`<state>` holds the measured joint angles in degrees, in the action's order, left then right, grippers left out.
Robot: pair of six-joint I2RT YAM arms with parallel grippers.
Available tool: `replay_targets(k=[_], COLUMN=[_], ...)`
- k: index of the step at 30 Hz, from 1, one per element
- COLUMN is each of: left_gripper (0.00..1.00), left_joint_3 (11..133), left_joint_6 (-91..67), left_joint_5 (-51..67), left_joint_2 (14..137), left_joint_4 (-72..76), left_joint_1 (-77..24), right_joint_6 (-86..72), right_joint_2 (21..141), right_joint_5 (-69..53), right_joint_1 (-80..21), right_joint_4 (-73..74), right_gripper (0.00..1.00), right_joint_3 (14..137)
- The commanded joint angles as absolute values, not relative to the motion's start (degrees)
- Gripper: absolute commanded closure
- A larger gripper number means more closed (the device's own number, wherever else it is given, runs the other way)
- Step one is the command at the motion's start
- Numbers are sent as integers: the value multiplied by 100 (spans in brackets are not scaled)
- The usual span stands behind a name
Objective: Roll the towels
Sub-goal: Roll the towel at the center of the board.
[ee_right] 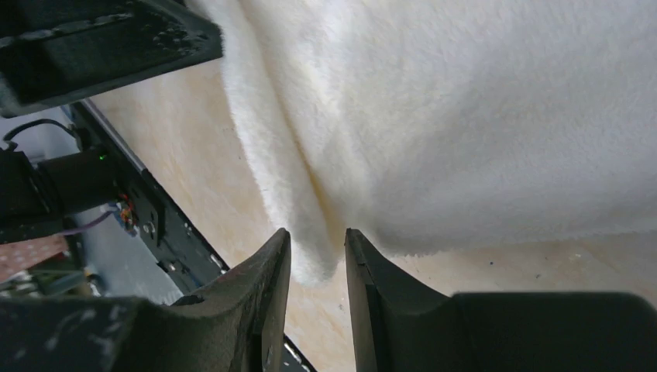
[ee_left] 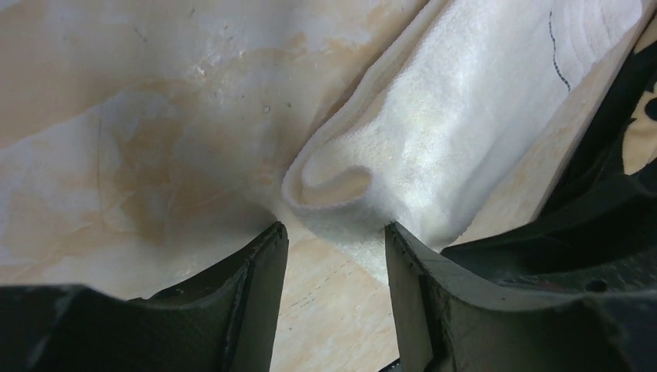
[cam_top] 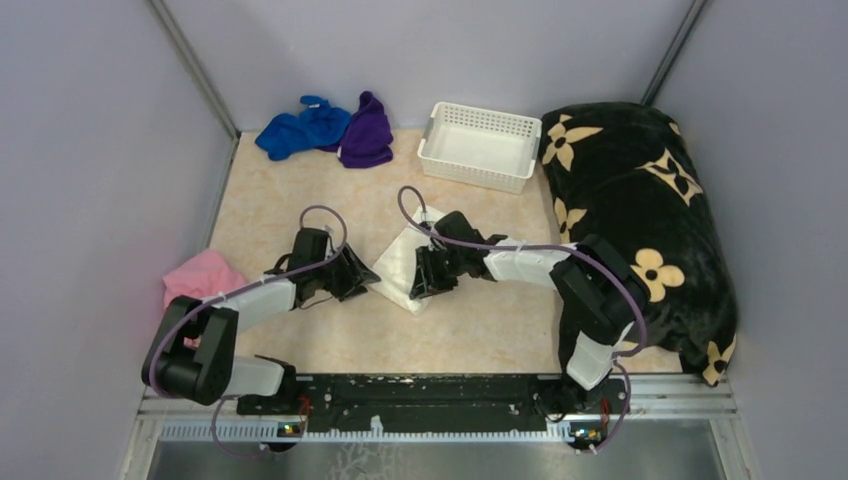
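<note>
cream towel (cam_top: 405, 262) mid-table; blue (cam_top: 300, 128), purple (cam_top: 367, 133) bunched rear.

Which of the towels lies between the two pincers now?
The cream-white towel, rumpled mid-table between both pincers. The blue towel and the purple towel sit bunched together at the far edge.

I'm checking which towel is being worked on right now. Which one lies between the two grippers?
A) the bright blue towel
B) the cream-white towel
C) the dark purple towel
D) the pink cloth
B: the cream-white towel lies mid-table between the left gripper and right gripper, while the blue towel and purple towel sit bunched at the far edge.
</note>
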<state>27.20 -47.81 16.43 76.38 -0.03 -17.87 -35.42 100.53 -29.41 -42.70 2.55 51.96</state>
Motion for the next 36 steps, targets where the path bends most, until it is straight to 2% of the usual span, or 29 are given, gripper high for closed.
replay_targets(k=[1, 6, 12, 36], left_gripper=[44, 46, 46, 46], left_joint_3=[2622, 2634, 2637, 2792], left_joint_6=[-4702, -4662, -4616, -4484], left_joint_5=[1491, 1464, 1414, 1413], left_joint_2=[8032, 8278, 8391, 8676], left_joint_4=[-83, -79, -134, -262], left_joint_1=[-1776, -1784, -1784, -1784], right_joint_6=[-2473, -1869, -1462, -946], right_joint_2=[9430, 9193, 9417, 10277], right_joint_5=[-1402, -170, 181, 813], right_joint_1=[-4733, -5470, -6108, -6183], right_joint_4=[1607, 2034, 1951, 2022], right_gripper=[65, 61, 60, 57], right_joint_3=[5994, 6439, 6711, 6717])
